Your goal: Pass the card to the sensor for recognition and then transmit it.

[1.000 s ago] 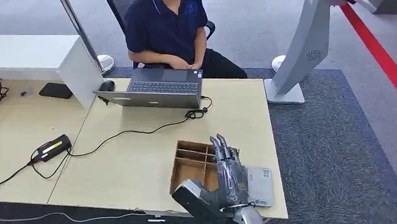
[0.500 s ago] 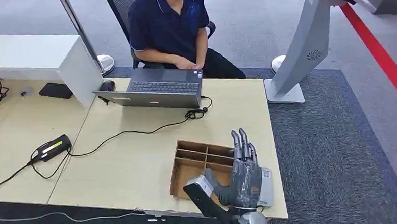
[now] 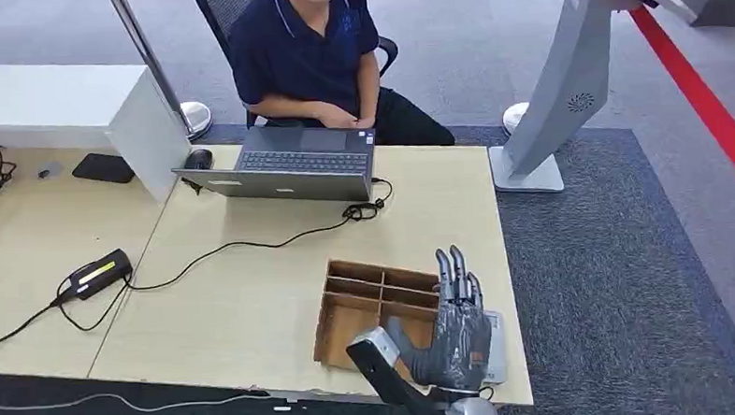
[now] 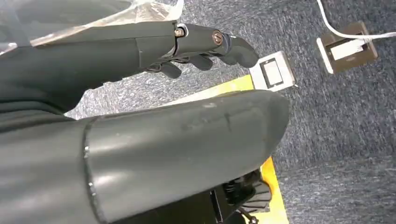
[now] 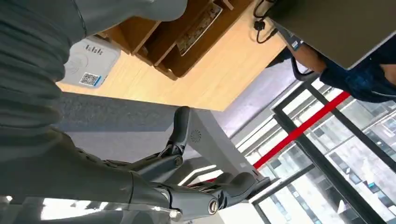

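Here, labelled parts of the scene:
Right hand (image 3: 458,330): lower centre of the head view, raised above the table (image 3: 256,306), fingers straight and spread, holding nothing.
Sensor (image 3: 492,347): flat white-grey box at the table's lower right corner, partly covered by the right hand; a QR label shows in the right wrist view.
Divider box (image 3: 368,301): brown, compartmented, just left of the sensor.
Card (image 5: 201,29): printed, lying in one compartment of the divider box.
Left hand (image 4: 205,46): hanging over carpet, fingers open and nearly straight, nothing held.
Laptop (image 3: 292,164): upper centre, before a seated person (image 3: 315,51).
Kiosk stand (image 3: 564,77): upper right, on carpet.
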`<action>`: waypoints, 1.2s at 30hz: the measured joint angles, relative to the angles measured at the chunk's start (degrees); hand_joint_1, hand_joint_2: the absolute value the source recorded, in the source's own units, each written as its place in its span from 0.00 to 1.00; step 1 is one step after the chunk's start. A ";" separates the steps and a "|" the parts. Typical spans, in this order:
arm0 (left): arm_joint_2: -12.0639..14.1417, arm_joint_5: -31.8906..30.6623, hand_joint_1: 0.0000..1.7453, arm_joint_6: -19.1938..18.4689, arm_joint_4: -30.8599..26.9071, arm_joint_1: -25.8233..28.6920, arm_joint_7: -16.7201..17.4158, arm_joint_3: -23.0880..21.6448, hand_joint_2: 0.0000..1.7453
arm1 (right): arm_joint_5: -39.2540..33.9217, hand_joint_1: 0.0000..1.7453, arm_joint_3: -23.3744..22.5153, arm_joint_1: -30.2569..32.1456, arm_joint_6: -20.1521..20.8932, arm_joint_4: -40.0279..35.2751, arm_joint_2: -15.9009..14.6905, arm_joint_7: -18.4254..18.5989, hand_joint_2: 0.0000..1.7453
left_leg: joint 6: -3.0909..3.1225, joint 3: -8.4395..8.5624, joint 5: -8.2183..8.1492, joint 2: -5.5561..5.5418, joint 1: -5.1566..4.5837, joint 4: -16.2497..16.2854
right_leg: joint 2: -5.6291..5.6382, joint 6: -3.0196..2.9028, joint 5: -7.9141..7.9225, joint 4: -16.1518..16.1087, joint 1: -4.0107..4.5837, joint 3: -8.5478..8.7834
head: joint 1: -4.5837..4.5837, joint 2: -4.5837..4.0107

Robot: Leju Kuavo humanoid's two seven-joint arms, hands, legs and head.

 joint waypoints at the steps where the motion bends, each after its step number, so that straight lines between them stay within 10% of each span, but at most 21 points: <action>1: 0.00 0.00 0.00 0.07 0.00 -0.01 0.00 -0.09 0.00 | 0.02 0.00 0.04 -0.05 0.00 0.15 0.00 0.26 1.00 | 0.00 0.00 0.00 0.00 0.00 0.00 | 0.00 0.00 0.00 0.00 0.00 0.00 | 0.00 0.00; 36: 0.50 0.33 0.00 0.20 -0.04 -0.67 0.00 -5.25 0.00 | 6.21 0.00 11.06 -8.65 1.14 8.85 0.20 2.53 1.00 | 0.00 0.00 0.02 -0.02 0.00 0.00 | -0.01 0.02 0.02 0.01 0.00 0.03 | 0.00 0.00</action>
